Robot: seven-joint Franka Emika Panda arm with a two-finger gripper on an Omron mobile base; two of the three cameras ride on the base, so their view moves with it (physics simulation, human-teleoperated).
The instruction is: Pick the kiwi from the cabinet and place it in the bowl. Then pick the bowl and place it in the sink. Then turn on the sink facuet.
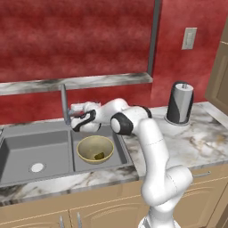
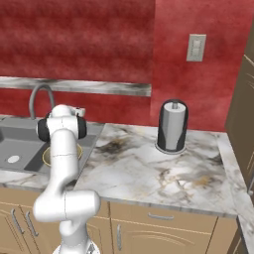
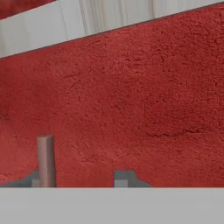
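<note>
Your pincer (image 1: 71, 116), at left of centre beside the faucet (image 1: 65, 103), had an opening I cannot tell, above the sink (image 1: 26, 149) holding the bowl (image 1: 95, 148) with the kiwi (image 1: 99, 156).

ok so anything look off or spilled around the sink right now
Nothing stands out. The bowl sits upright in the right basin of the sink with the kiwi inside it. No spill shows on the counter, and the paper towel roll stands upright. The gripper is at the faucet.
</note>
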